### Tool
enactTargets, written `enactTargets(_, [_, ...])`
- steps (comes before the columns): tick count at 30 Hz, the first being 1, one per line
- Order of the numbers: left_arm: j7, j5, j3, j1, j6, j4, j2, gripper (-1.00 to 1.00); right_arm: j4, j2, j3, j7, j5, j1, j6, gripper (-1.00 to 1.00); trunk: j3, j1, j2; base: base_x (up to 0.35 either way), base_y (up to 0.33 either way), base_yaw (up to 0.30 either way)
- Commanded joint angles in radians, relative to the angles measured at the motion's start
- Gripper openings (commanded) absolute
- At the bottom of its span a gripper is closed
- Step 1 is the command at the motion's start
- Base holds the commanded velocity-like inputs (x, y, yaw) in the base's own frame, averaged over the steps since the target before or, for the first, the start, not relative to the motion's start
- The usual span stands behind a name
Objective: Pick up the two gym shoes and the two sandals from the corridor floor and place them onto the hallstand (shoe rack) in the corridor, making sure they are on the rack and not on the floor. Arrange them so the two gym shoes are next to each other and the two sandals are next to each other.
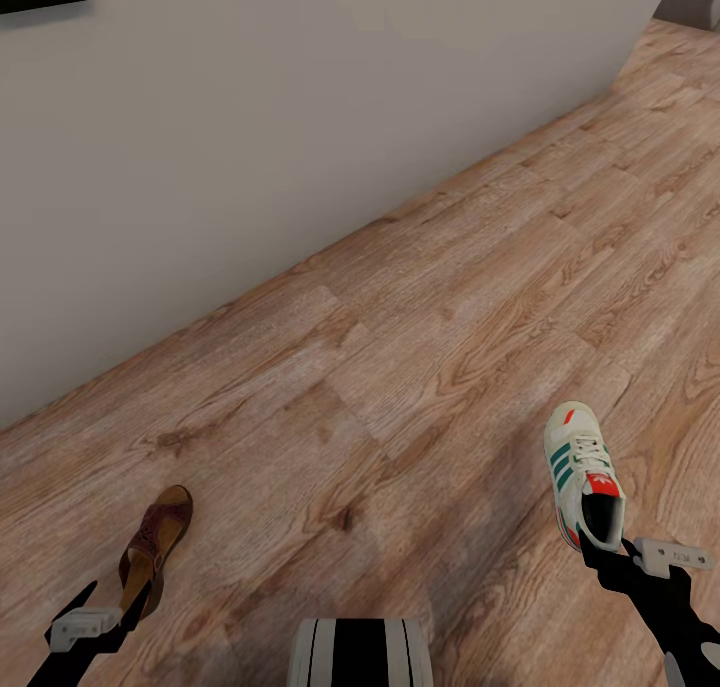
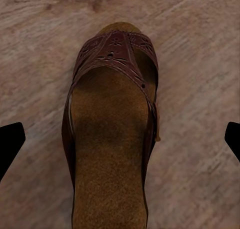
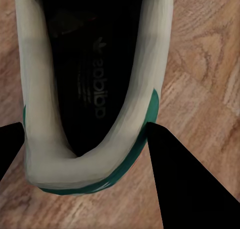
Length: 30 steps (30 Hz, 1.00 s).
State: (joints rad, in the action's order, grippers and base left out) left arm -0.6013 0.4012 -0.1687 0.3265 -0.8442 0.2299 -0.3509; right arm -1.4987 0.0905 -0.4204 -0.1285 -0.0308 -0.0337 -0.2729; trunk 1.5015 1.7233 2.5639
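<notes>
- Picking step, as judged: close the left gripper on the sandal before heading to the rack, not yet in sight.
- Right gripper (image 1: 612,550): fingers closed on the heel collar of the gym shoe (image 1: 583,474), rim between the fingers, toe pointing away from them.
- Left gripper (image 1: 122,599): fingertips (image 2: 11,141) set wide either side of the sandal (image 2: 112,134); no grip on it yet.
- Smooth cream leather, green stripes; grainy cork footbed, punched maroon strap.
- Wood-grain floor (image 1: 420,327) beneath.

"adidas" on gym shoe (image 3: 95,89) insole
</notes>
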Motion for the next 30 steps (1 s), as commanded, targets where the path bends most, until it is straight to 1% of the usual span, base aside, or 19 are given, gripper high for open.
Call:
enactTargets(1, [0.000, 0.000, 0.000, 0.001, 0.000, 0.000, 0.000, 1.00, 0.000, 0.000, 0.000, 0.001, 0.002, 0.000, 0.000, -1.00, 0.000, 0.000, 0.000, 0.000, 0.000, 0.000])
enactTargets(14, [0.000, -0.002, 0.000, 0.014, 0.001, 0.000, 0.000, 1.00, 0.000, 0.000, 0.001, 0.001, 0.002, 0.000, 0.001, -1.00, 0.000, 0.000, 0.000, 0.000, 0.000, 0.000])
enactTargets(30, [0.000, -0.001, 0.000, 0.018, 0.002, 0.000, -0.002, 1.00, 0.000, 0.000, 0.001, 0.001, 0.002, 0.000, 0.002, -1.00, 0.000, 0.000, 0.000, 0.000, 0.000, 0.000])
